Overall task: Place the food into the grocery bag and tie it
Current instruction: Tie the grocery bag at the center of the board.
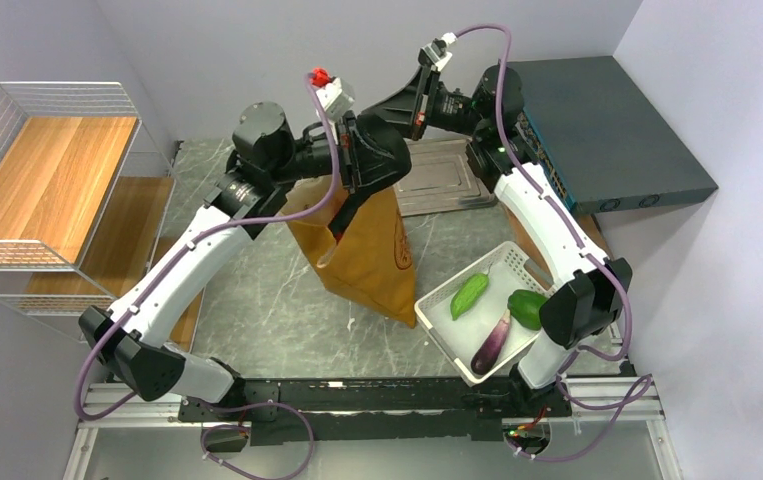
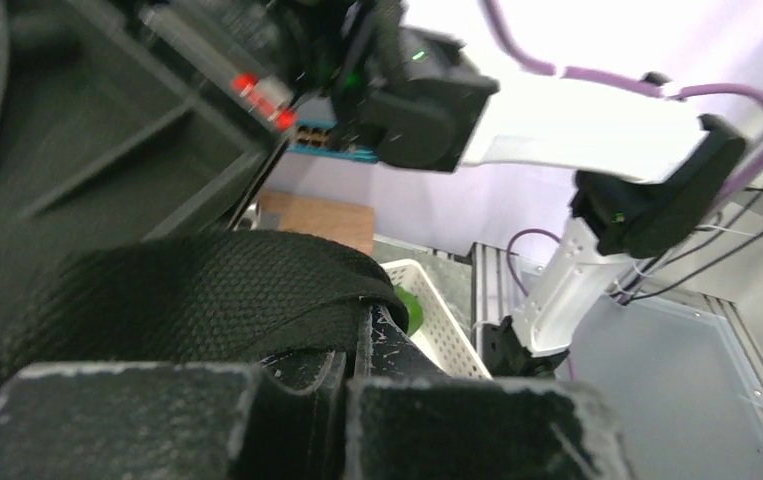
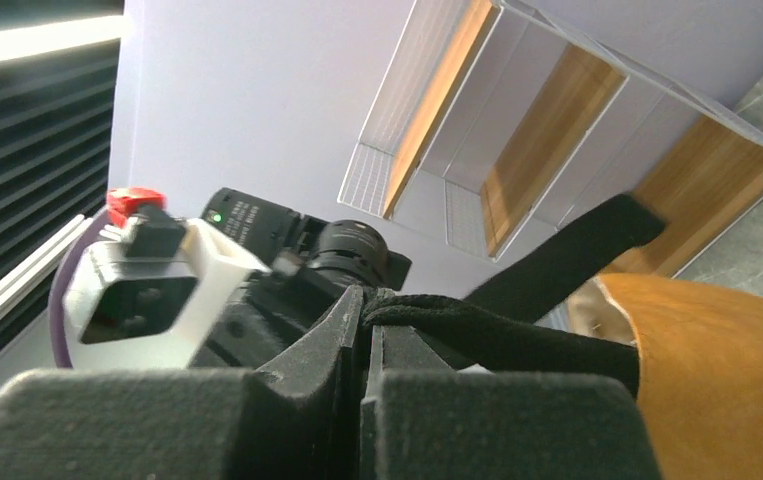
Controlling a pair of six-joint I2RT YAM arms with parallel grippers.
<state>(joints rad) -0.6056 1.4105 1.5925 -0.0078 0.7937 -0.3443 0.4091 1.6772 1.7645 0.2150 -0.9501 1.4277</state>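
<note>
The mustard grocery bag (image 1: 372, 260) stands upright mid-table, its top lifted. My left gripper (image 1: 382, 165) is above the bag's mouth, shut on a black webbing strap (image 2: 207, 290); its fingertips (image 2: 357, 335) pinch the strap's edge. My right gripper (image 1: 382, 108) is close behind it, shut on the other black strap (image 3: 497, 335), which runs down to the bag (image 3: 727, 370). A purple oblong vegetable (image 1: 490, 343) lies in a white basket (image 1: 517, 262) with two green vegetables (image 1: 469, 296). Bread pieces and snack packets are out of view; the bag's inside is hidden.
The white basket sits right of the bag, by the right arm's base, and shows in the left wrist view (image 2: 437, 320). A wire and wood shelf (image 1: 47, 170) stands at the left. A dark flat box (image 1: 607, 130) is at the back right, a grey tray (image 1: 447, 175) behind the bag.
</note>
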